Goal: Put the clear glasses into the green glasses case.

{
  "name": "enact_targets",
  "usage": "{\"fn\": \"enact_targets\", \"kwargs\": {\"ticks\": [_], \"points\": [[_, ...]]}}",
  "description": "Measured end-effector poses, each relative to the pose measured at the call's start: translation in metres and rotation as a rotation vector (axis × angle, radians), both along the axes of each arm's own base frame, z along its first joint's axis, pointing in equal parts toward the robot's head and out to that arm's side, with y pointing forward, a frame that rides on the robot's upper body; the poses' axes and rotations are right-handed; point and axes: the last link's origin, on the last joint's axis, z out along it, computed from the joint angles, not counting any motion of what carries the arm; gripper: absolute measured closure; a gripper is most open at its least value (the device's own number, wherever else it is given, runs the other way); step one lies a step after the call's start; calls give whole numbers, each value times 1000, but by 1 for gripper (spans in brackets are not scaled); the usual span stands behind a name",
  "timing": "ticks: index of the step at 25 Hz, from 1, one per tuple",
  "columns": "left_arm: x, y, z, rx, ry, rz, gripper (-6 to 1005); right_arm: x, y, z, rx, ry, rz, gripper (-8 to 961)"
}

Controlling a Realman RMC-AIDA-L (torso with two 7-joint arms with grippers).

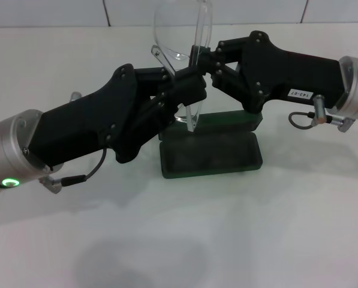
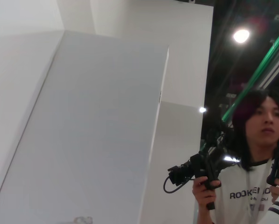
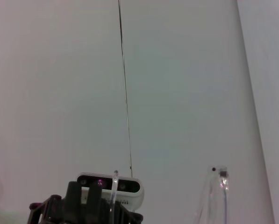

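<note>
Both my end effectors, left [image 1: 187, 84] and right [image 1: 210, 65], pinch the glasses [image 1: 181, 36] above the open case [image 1: 210, 157] (on the table). Uneven pulling could twist or drop them.

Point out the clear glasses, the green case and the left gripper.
clear glasses [image 1: 174, 37]: head view, on the raised lens.
green case [image 1: 210, 153]: head view, on the open tray's lining.
left gripper [image 1: 193, 82]: head view, at its tips by the glasses.
</note>
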Motion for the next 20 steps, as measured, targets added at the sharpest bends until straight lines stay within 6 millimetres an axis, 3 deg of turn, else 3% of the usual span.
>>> {"fn": "enact_targets", "kwargs": {"ticks": [20], "points": [[-3, -1, -1, 8, -3, 14, 905, -5, -8, -12, -48, -53, 57, 905]]}}
